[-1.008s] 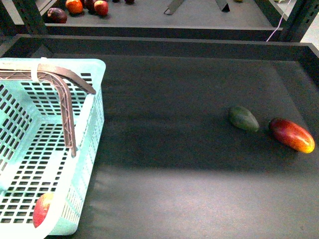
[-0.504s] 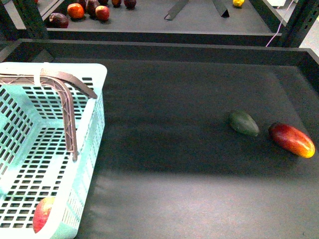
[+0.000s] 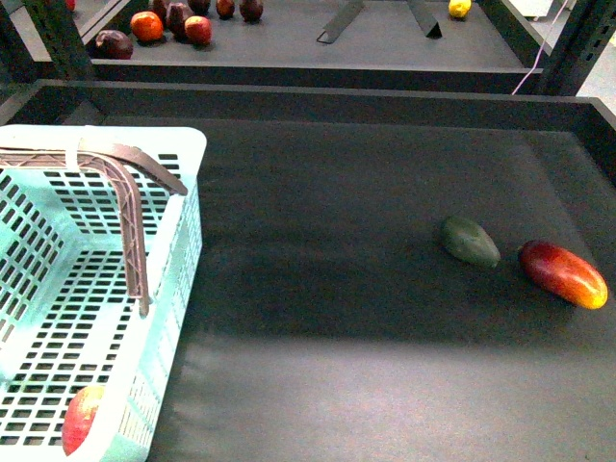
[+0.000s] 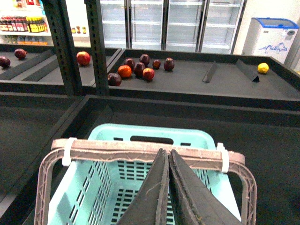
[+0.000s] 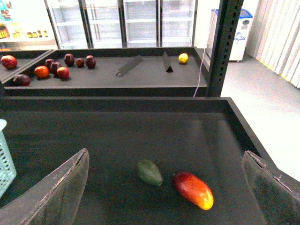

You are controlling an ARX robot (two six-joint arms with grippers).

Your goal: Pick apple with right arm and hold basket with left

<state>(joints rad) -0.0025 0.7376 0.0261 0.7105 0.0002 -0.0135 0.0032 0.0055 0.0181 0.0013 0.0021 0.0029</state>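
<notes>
The mint-blue basket [image 3: 173, 241] stands at the left of the dark table, its brown handles [image 3: 125, 183] raised. The red apple [image 3: 82, 420] lies inside it at the near corner. In the left wrist view my left gripper [image 4: 168, 154] is shut and empty, its tips just in front of the basket's handle [image 4: 117, 150], above the basket [image 4: 112, 136]. In the right wrist view my right gripper [image 5: 166, 173] is open wide and empty, above the table near the mango and the green fruit. Neither gripper shows in the front view.
A red-orange mango [image 3: 564, 273] and a dark green fruit [image 3: 471, 241] lie at the right of the table; both show in the right wrist view, the mango [image 5: 193, 190] beside the green fruit [image 5: 150, 172]. A back shelf holds several fruits [image 3: 173, 21]. The table has a raised rim [image 3: 308, 91].
The view has shifted slightly, so the basket and the apple sit a little lower in the frame. The mango and the green fruit have stayed put.
</notes>
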